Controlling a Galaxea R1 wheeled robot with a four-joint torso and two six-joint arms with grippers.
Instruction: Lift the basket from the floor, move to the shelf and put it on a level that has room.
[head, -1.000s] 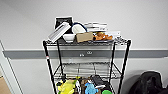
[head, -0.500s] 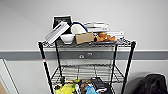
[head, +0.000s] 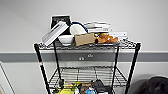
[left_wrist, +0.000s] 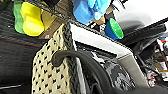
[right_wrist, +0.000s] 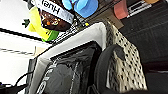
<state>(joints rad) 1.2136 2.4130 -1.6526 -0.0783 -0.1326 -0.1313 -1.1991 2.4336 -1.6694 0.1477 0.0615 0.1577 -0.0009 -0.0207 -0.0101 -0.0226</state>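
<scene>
1. One tall black wire shelf (head: 135, 60) stands against a pale wall (head: 25, 22) with a grey band (head: 17, 57) running across it.
2. Its top tier is crowded: a dark picture frame (head: 60, 21) leans at the back, a white slatted panel (head: 53, 32) tilts against it, a white bowl (head: 66, 39) sits at the front, a small brown cardboard box (head: 84, 39) stands beside the bowl, a stack of books (head: 97, 27) lies behind that, and an orange soft toy (head: 107, 38) rests near the right edge.
3. The level (head: 87, 73) below, the middle wire tier, is bare grid in the head view.
4. Under it, colourful toys (head: 75, 88) fill the low tier, touching one another.
5. A dark bag (head: 156, 86) slumps on the ground to the right of the shelf, just beside its post.
6. The basket (left_wrist: 52, 67) shows large in both wrist views, cream woven sides, pale rim, white lining, with a black package with white marks inside. It hangs just in front of the low tier, with yellow, green and blue toys (left_wrist: 82, 10) close above its rim.
7. A dark curved handle (left_wrist: 82, 60) arches over the near end of the basket in the left wrist view; a similar handle (right_wrist: 105, 65) shows in the right wrist view.
8. The floor (right_wrist: 147, 27) of dark grey carpet lies beside the basket.
9. I cannot tell how far either hand is open, though each is most likely holding a handle; the fingers cannot be made out.
</scene>
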